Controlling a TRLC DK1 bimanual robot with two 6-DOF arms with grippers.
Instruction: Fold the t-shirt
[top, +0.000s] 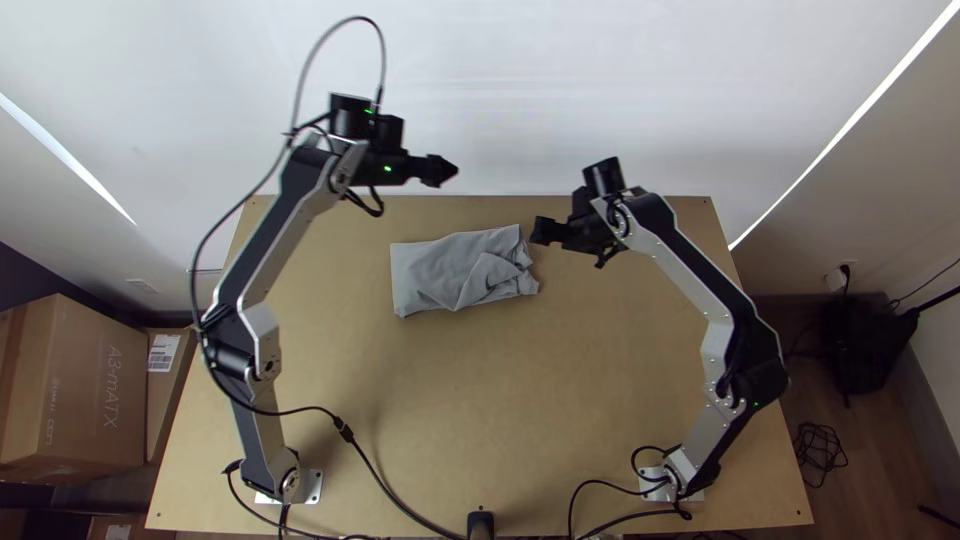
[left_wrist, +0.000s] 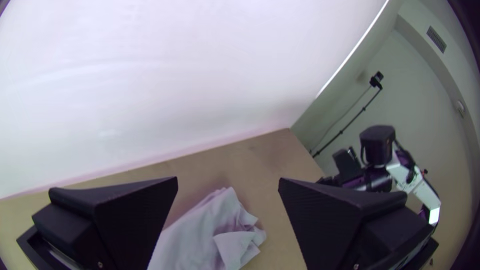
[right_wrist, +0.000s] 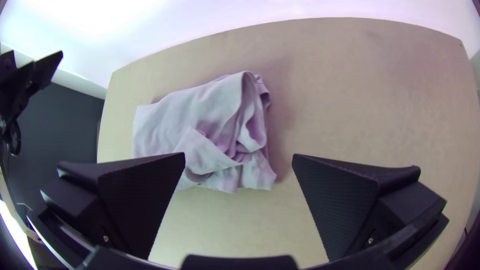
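Top view puts a cardboard box (top: 75, 390) at the extreme left, off the left edge of my tabletop (top: 430, 400). Next comes my left arm (top: 285, 225), its base by the near edge, toward the near left corner. I see the left gripper (top: 445, 170) over by the far edge, pointing right. Through the left wrist view, I have its jaws wide open, with nothing held.

The shirt (top: 440, 270) lies near the far edge, around the middle from side to side. It's folded into a rough oblong: the left end lies fairly flat, the right end is rumpled and bunched, and a flap is turned over toward the near side.

My right gripper (top: 545, 230) is just beside the shirt's far right corner as seen from above, pointing left; it's well above the tabletop. The right wrist view gives me those jaws spread wide too, holding nothing. Farthest right is the right arm (top: 690, 270), bending down to its base by the near edge.
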